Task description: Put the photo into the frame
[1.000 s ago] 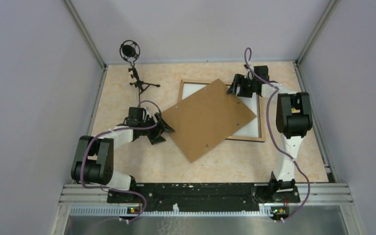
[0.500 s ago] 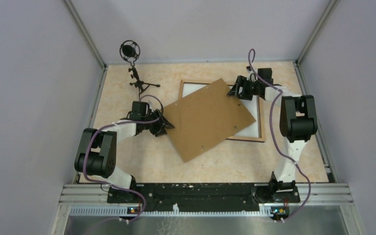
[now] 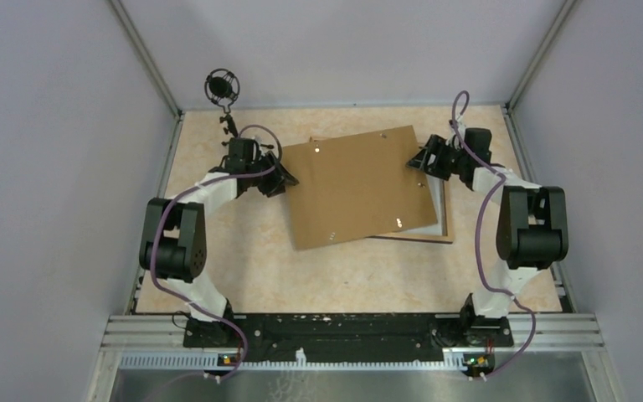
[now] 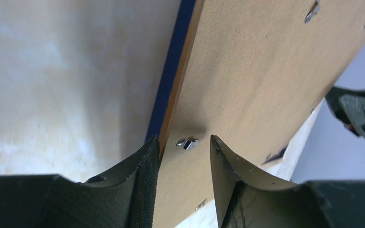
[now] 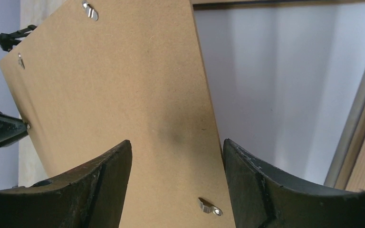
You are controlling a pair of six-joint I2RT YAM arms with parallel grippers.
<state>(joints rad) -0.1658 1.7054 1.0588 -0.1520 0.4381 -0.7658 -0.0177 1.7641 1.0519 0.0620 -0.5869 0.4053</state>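
Left end effector (image 4: 185, 142) pinches board (image 3: 360, 188) over frame (image 3: 447, 221).

My left arm (image 3: 218, 180) reaches to the left edge of the backing board (image 3: 356, 188), and my right arm (image 3: 494, 176) to its right edge. My left tool (image 3: 285, 177) has its fingers narrowly apart there, my right tool (image 3: 423, 159) wider. The left one grips; I cannot tell whether the right one grips.
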